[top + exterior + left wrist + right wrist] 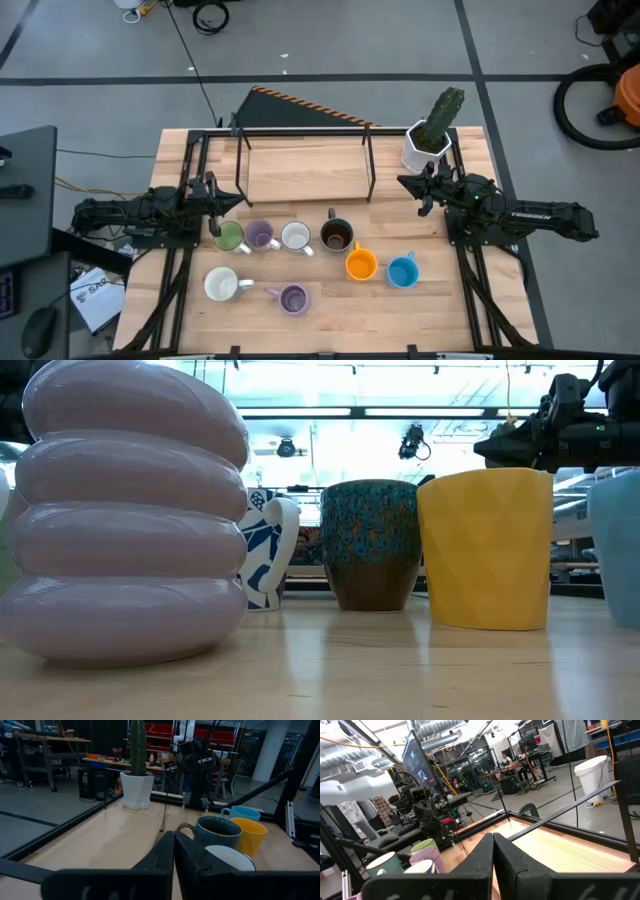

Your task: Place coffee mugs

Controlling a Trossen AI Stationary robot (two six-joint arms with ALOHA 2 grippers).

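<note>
Eight mugs stand on their bases on the wooden table. In the high view a row holds the green mug (229, 237), a purple mug (261, 237), a white mug (296, 237) and the dark brown mug (337, 236). Nearer stand the orange mug (360, 264), blue mug (402, 271), second white mug (221, 285) and second purple mug (294, 299). My left gripper (213, 195) is shut, just beyond the green mug. My right gripper (420, 190) is shut, near the cactus pot. The left wrist view shows shut fingers (173, 851) short of the dark brown mug (217, 832).
A black wire rack (305, 160) stands across the far half of the table between the two arms. The white faceted cactus pot (430, 142) sits at the far right corner. Bare wood lies inside the rack and along the near edge.
</note>
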